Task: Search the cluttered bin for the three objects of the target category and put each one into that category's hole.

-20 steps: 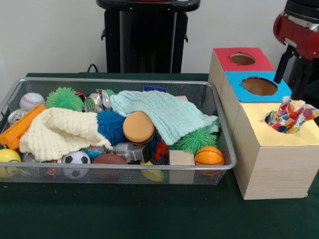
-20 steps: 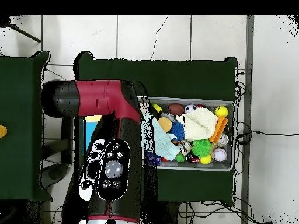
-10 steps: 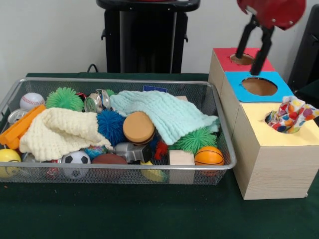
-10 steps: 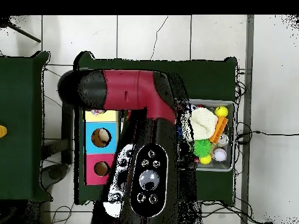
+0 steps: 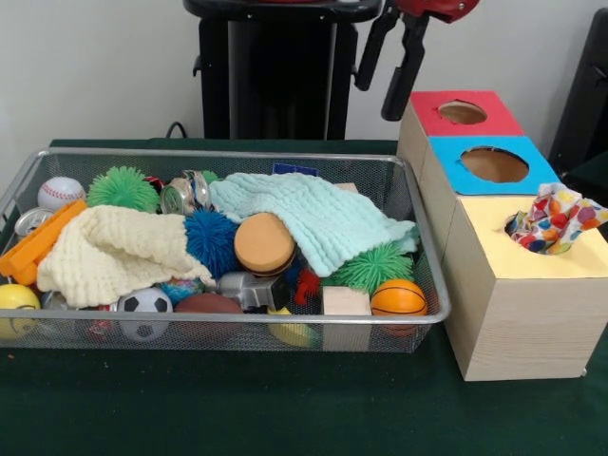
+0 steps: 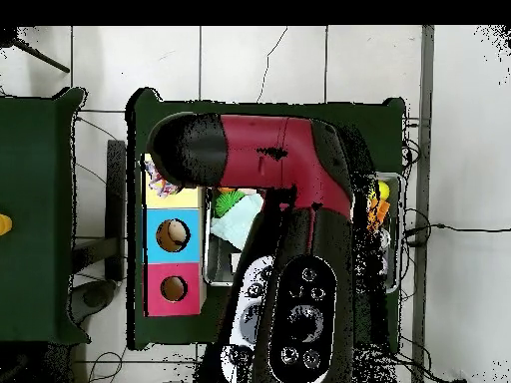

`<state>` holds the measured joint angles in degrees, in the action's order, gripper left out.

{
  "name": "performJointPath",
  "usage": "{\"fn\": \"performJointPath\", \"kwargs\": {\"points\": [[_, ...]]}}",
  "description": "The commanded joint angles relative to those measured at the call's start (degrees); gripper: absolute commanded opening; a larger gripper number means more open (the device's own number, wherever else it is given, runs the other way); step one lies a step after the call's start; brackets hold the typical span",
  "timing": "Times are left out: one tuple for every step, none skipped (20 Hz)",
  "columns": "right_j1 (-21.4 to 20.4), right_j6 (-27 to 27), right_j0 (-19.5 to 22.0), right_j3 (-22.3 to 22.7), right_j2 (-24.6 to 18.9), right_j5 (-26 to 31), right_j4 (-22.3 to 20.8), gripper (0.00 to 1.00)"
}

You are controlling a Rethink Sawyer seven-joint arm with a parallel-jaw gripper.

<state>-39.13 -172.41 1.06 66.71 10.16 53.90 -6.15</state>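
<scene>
Gripper (image 5: 390,68) empty, fingers (image 5: 407,81) spread, above bin's (image 5: 418,249) back corner. Mint cloth (image 5: 318,217) looks light, limp; pinch a raised fold.

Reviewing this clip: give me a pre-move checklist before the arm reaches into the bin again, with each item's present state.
1. Hand empty and open: ok, nothing between its fingers.
2. Hand clear of the boxes: ok, it hangs above and beside the red box.
3. Patterned cloth fully through the yellow box's hole: not ok, it bulges out.
4. Next cloth reachable: ok, the mint cloth lies on top in the bin.
5. Cream cloth free: ok, also on top.
</scene>
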Motion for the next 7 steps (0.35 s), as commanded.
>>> {"fn": "performJointPath", "kwargs": {"points": [[1.67,12.40,0.10,5.42,-5.61,-2.68,-4.55,1.00],[1.82,12.24,-0.06,5.13,-5.45,-2.95,-5.19,1.00],[2.09,12.03,-0.24,4.89,-5.23,-3.38,-5.93,1.00],[2.26,11.86,-0.15,4.85,-5.29,-3.61,-6.18,1.00],[2.42,11.69,-0.07,4.80,-5.36,-3.83,-6.43,1.00],[2.59,11.53,0.02,4.75,-5.42,-4.06,-6.68,1.00],[2.56,11.41,0.09,4.88,-5.45,-4.28,-6.98,1.00]]}}
